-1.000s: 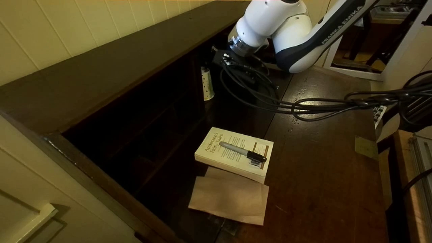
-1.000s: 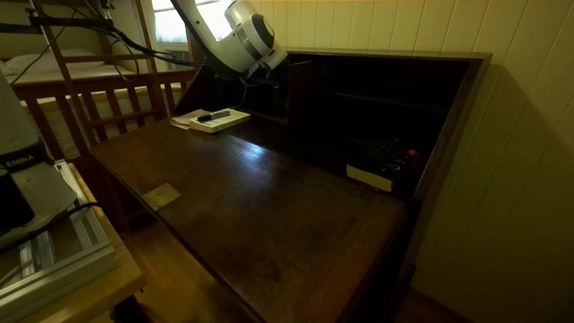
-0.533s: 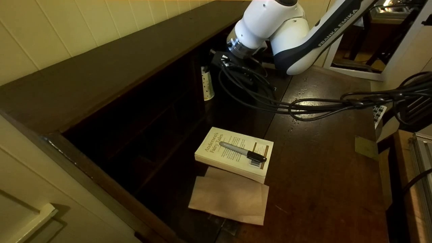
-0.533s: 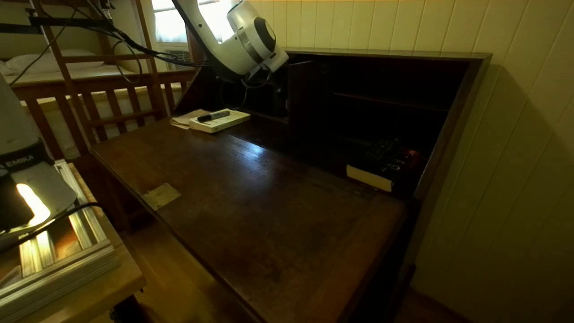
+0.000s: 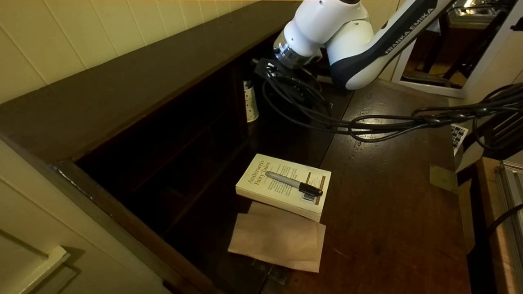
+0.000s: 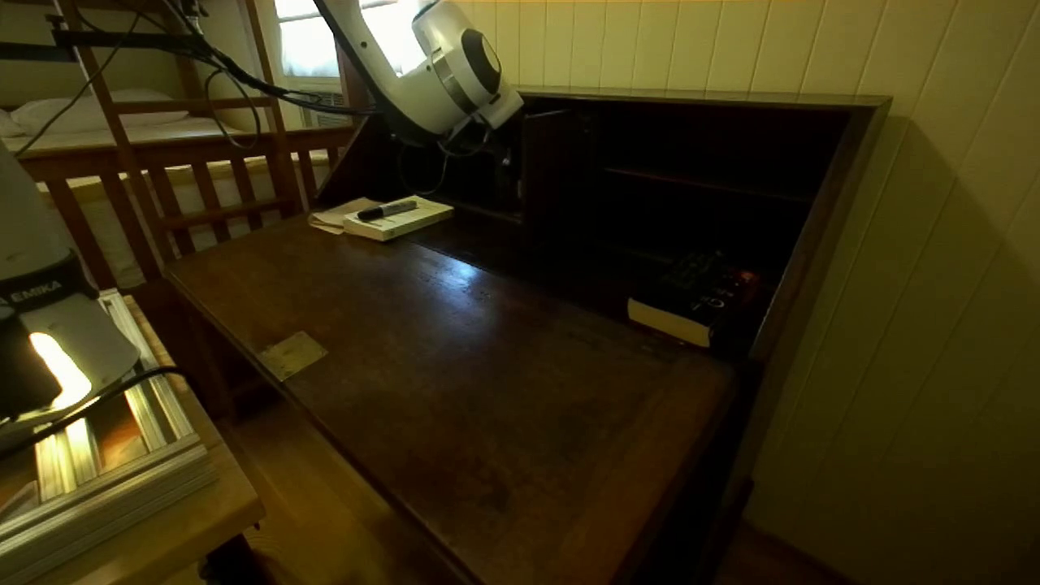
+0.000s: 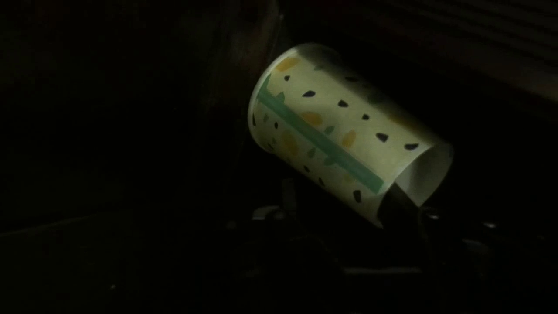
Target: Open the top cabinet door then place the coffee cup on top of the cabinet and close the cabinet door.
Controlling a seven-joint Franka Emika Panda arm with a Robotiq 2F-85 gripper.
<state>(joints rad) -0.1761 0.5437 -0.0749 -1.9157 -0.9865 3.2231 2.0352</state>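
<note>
The coffee cup (image 7: 331, 135) is white with dark flecks, yellow and green marks and a green stripe. It stands upright in a dark compartment of the cabinet (image 5: 135, 77) in an exterior view (image 5: 251, 102). In the wrist view it lies tilted across the picture, mouth to lower right. My gripper (image 7: 344, 200) is very dark there. Its fingers look apart: one covers part of the cup's mouth and seems to reach inside, the other is outside, close under its side. Contact cannot be told. The top cabinet door (image 6: 556, 175) stands swung outward in an exterior view.
A white book (image 5: 282, 185) with a marker (image 5: 292, 183) on it and brown paper (image 5: 278, 241) lie on the desk surface (image 6: 455, 390). A dark thick book (image 6: 691, 305) lies in the cabinet's right part. Loose cables (image 5: 367, 126) hang from the arm over the desk.
The arm and its cables have shifted very slightly at the compartment. The cup has shifted by a hair at most. The door stays swung outward.
</note>
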